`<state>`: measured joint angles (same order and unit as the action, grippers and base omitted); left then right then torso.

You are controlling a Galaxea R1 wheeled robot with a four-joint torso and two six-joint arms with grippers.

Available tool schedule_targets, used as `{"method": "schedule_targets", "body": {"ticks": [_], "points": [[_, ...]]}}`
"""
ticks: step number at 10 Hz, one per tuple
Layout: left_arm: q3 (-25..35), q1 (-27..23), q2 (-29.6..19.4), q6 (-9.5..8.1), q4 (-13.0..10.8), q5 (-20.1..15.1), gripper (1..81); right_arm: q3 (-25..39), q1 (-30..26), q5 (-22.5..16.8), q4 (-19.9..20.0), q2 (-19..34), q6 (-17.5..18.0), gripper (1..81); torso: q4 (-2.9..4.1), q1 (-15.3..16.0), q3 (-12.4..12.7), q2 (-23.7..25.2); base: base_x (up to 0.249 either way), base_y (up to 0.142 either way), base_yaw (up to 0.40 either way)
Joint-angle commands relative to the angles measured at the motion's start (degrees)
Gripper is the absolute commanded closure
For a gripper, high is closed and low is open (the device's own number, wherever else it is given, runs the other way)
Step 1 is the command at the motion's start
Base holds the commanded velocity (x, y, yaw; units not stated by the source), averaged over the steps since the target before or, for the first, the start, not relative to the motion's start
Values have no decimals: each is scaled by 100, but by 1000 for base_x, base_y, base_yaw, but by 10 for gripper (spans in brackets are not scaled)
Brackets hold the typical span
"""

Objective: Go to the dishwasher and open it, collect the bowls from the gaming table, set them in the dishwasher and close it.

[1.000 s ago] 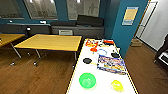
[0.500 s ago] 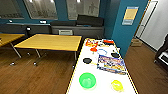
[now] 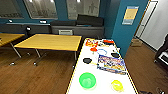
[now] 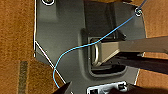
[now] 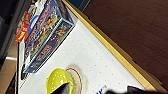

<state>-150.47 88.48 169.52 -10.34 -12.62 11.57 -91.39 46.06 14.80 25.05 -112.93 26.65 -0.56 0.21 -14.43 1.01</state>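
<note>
Landmark: gaming table [image 3: 105,72], long, narrow, white-topped with a pale wood edge, stretching away from the camera in the head view.
Green bowl: bright translucent green bowl [image 3: 87,80], upright on the near end of the gaming table, toward its left edge.
Yellow bowl: smaller yellow-green bowl [image 3: 117,85], upright on the same near end, toward the right edge, well apart from the green bowl; seen close in the right wrist view [image 5: 58,80], resting on the white top beside a thin red ring.
Game box: colourful flat game box [image 3: 111,64], lying on the gaming table just beyond the yellow bowl; long side seen in the right wrist view [image 5: 43,37].
Black discs: flat black disc [image 3: 87,60] left of the game box; second black disc [image 3: 115,54] beyond the box, near the right edge.
Far end of table: red and orange game pieces [image 3: 92,43] and a blue ring [image 3: 101,52].
Yellow wooden table [image 3: 50,42]: left of the gaming table, on a dark wood floor [image 3: 40,75].
Left gripper: finger state cannot be told; left wrist view shows robot plate, blue cable [image 4: 75,50] and brown floor.
Right gripper: finger state cannot be told; dark tip at the frame edge just beside the yellow bowl.
</note>
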Motion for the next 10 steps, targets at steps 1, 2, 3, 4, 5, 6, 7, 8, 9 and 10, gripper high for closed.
{"method": "schedule_targets", "body": {"ticks": [1,2,3,4,5,6,7,8,9,10], "points": [[17,-72,-6,5,84,-322,10,-35,-698,-469,-132,189,25,10,0,0,0,0,0,0,0],[17,-72,-14,5,92,-331,10,-35,-645,-399,-150,111,25,10,0,2,-2,0,0,0,0],[17,-72,-23,5,84,-331,10,-53,-654,-390,-158,49,25,10,0,2,-2,0,0,0,0],[17,-72,-32,5,84,-331,10,-79,-697,-399,-158,-47,25,10,0,4,-2,0,0,0,0],[17,-72,-32,5,84,-331,10,-150,-759,-425,-141,-101,25,10,0,4,-2,0,0,0,0],[17,-80,-23,5,84,-331,10,-246,-873,-469,-115,-179,25,10,0,4,-2,0,0,0,0],[17,-80,-14,5,84,-331,10,-273,-979,-478,-141,-223,25,10,0,4,-2,-2,0,0,0],[17,-80,-14,5,84,-339,10,-317,-1032,-478,-97,-259,25,10,0,4,-2,-2,0,0,0],[17,-72,-23,5,84,-331,10,-431,-1119,-478,-71,-347,33,10,0,4,-2,-2,0,0,0],[17,-80,-14,5,76,-340,10,-657,-1198,-513,-53,-468,42,10,0,4,-2,-2,0,0,0]]}}
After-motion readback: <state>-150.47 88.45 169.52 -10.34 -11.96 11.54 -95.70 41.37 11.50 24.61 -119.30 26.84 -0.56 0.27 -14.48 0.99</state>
